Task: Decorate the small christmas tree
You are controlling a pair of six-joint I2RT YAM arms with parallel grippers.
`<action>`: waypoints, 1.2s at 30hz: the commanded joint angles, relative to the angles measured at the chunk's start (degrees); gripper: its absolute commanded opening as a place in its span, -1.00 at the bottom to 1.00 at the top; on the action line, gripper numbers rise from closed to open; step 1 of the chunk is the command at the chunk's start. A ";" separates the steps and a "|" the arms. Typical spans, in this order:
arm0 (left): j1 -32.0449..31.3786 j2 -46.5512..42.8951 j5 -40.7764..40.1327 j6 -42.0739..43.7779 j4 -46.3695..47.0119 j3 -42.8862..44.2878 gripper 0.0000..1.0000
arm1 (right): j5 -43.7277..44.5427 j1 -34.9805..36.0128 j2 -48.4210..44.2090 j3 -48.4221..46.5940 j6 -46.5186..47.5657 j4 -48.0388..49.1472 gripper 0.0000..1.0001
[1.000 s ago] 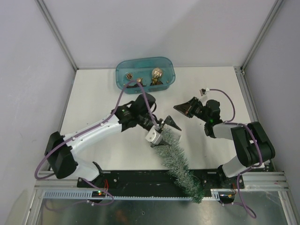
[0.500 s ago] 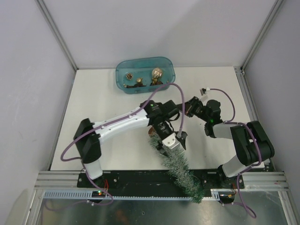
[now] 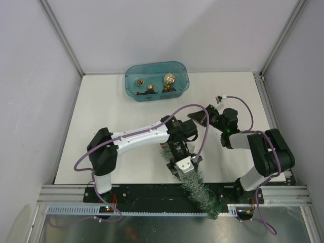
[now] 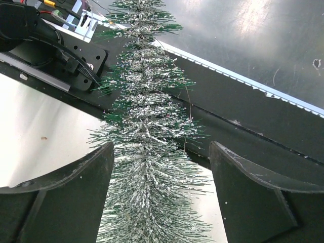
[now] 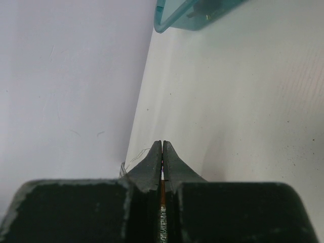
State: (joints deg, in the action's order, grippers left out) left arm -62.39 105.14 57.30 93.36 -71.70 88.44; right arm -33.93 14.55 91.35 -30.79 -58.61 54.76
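We find the matte white table [image 3: 101, 111] bearing the small christmas tree [image 3: 200, 190], a bristly, white-frosted green cone. It lies on its side at the near edge with its tip over the black rail [image 3: 152, 195]. The translucent, rounded teal tub [image 3: 182, 71] sits at the far edge. The left gripper [image 3: 185, 163] has its jaws wide apart, straddling the tree without clamping it. The right gripper [image 5: 162, 144] has its jaws pressed together.

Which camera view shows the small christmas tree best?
The top external view: it shows the small christmas tree lying across the near edge of the table, partly covered by the left gripper. The left wrist view shows frosted branches, close up, between open fingers. The right wrist view shows none of it.
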 commanded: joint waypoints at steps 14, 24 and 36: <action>-2.21 -1.70 -6.00 -9.46 12.11 -2.80 -0.64 | -0.70 -1.29 -4.00 2.03 1.46 1.19 -1.00; -2.21 -3.41 -6.85 -8.98 12.11 -5.60 -0.15 | 0.00 -1.80 -6.49 2.05 2.52 -1.56 -1.00; -2.21 -2.57 -8.05 -5.65 12.19 -5.61 -0.87 | -0.05 -1.95 -7.19 2.05 2.85 -2.47 -1.00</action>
State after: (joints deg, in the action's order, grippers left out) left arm -64.27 104.57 49.67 85.14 -59.61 82.94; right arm -33.89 12.91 85.91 -28.91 -56.88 51.35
